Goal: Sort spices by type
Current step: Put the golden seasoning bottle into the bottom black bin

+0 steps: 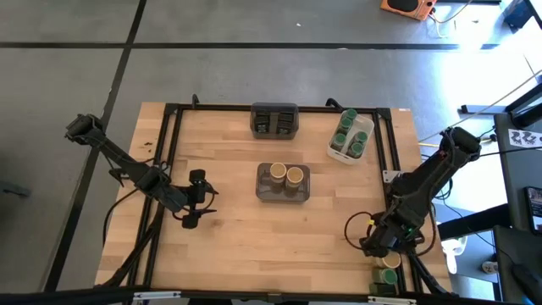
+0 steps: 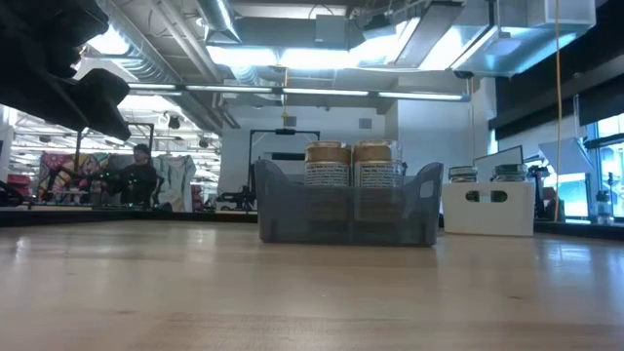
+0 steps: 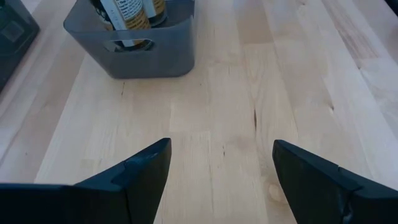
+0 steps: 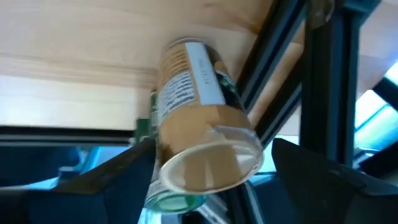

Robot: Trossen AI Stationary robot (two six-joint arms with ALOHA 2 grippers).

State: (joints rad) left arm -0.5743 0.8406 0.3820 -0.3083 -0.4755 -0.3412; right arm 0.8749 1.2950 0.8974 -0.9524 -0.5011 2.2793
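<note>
Right end effector (image 4: pixel 211 168) sits at the counter's near right corner, by the black frame rail (image 4: pixel 323 74), and I see its fingers spread on either side of a jar (image 4: pixel 202 118) lying tilted between them. Whether the fingers actually press on that jar I cannot tell. The jar shows a printed label and a tan fill, with its tan lid toward my wrist camera. A green lid (image 4: pixel 174 202) shows just below it. From above, a green-lidded jar (image 1: pixel 389 276) is visible right at that corner, beside the end effector (image 1: pixel 383 246).

Two tan-lidded jars (image 1: pixel 286 175) stand upright side by side in the grey bin (image 1: pixel 283 195) at the counter's middle. Green-lidded jars (image 1: pixel 349 135) fill the white tray (image 1: pixel 337 152) toward the far right. A second dark bin (image 1: pixel 274 120) at the far edge holds dark tins, too small for me to count.

Left end effector (image 1: pixel 196 199) hovers over bare counter (image 1: pixel 254 246) to the left of the grey bin, fingers (image 3: pixel 143 174) wide apart with nothing between them. Beyond the counter, a person (image 2: pixel 141 175) is visible in the room.
</note>
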